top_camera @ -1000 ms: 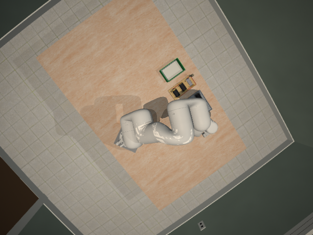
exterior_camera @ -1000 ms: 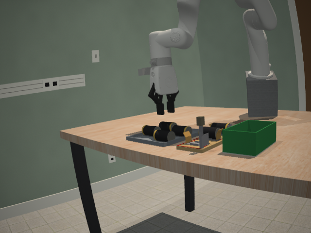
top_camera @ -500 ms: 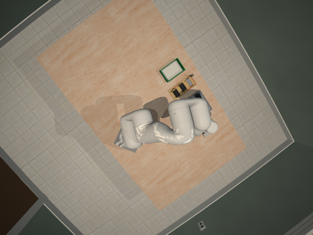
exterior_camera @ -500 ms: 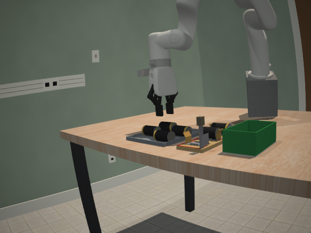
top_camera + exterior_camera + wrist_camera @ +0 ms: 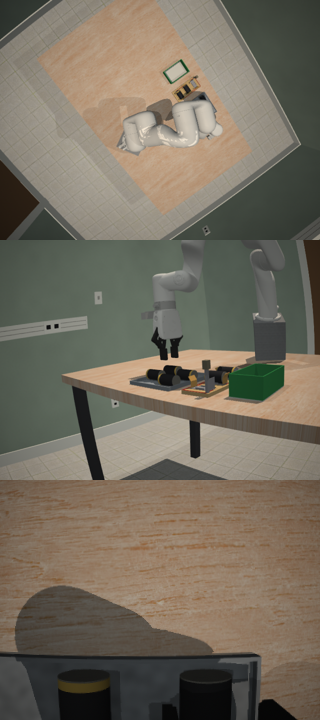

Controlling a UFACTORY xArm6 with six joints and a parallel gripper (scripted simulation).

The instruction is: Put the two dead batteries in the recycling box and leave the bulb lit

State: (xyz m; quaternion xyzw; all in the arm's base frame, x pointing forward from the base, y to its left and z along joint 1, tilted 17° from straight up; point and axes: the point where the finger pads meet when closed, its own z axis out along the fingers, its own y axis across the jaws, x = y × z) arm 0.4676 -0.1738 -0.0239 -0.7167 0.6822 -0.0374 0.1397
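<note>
Below the parted end effector (image 5: 169, 353), four batteries (image 5: 168, 379) (image 5: 205, 697) lying in a gray tray (image 5: 149, 385) (image 5: 145, 680)
</note>
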